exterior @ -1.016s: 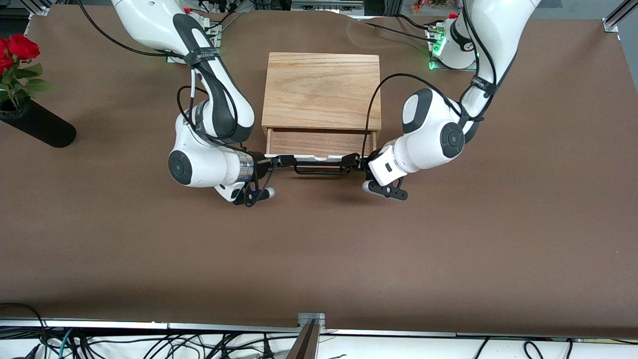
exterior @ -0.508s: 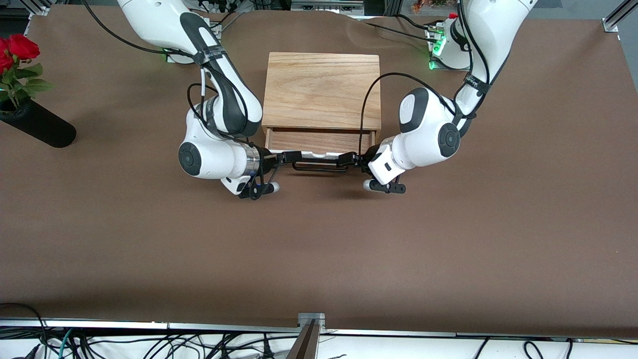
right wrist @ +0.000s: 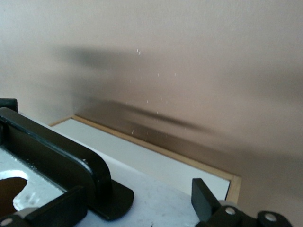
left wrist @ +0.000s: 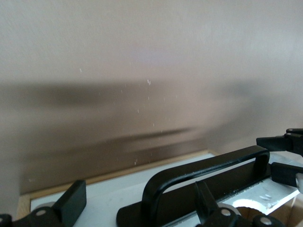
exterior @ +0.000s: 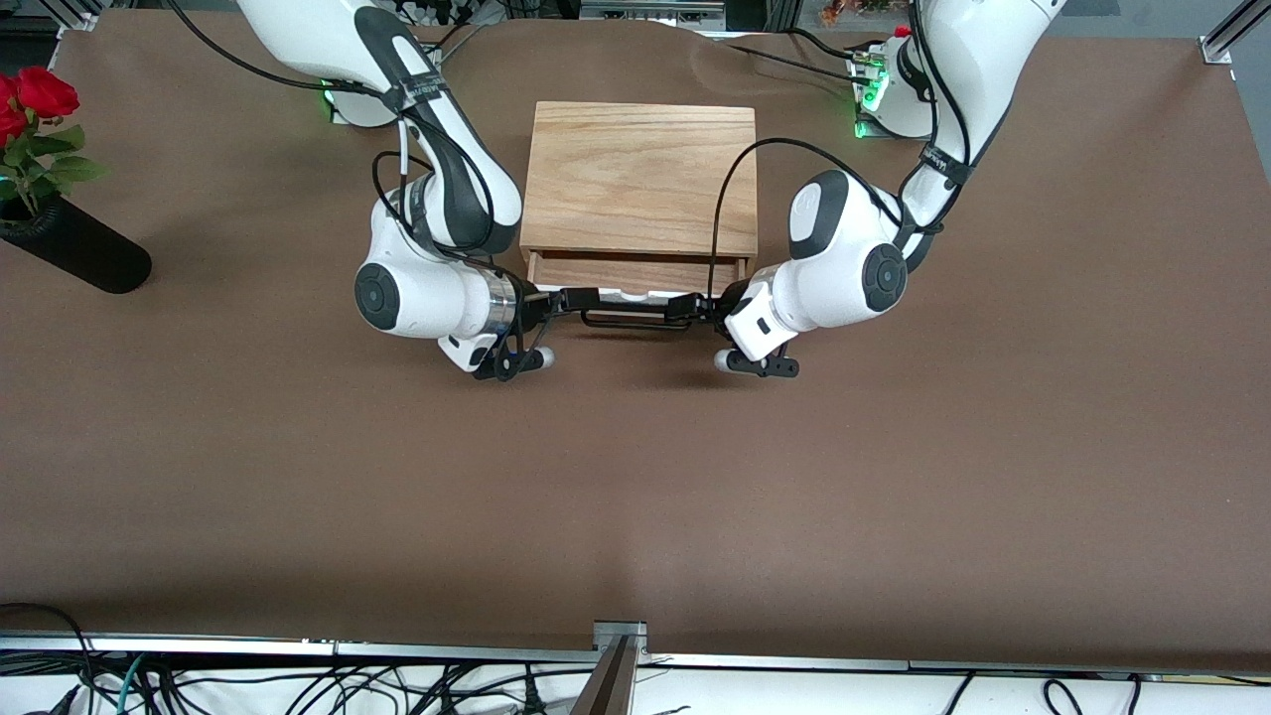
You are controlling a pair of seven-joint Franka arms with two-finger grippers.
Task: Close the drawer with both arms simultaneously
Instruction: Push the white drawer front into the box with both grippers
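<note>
This is a robotics lab, set up as a test bench. Two white robot arms (exterior: 437,258) (exterior: 854,248) are bolted at one edge of a wide table covered in a brown mat (exterior: 635,477), their bases glowing green (exterior: 862,127). Aluminium framing rails (exterior: 1226,35) stand at the corners, and loose black cables (exterior: 298,685) lie tangled along the edge nearest the front camera. A black vase of red roses (exterior: 60,238) (the one homely touch) lies on the mat like a prop.

High front camera facing the arms, wrist cameras close against the drawer (exterior: 635,281), sharing its black handle (left wrist: 203,171).
</note>
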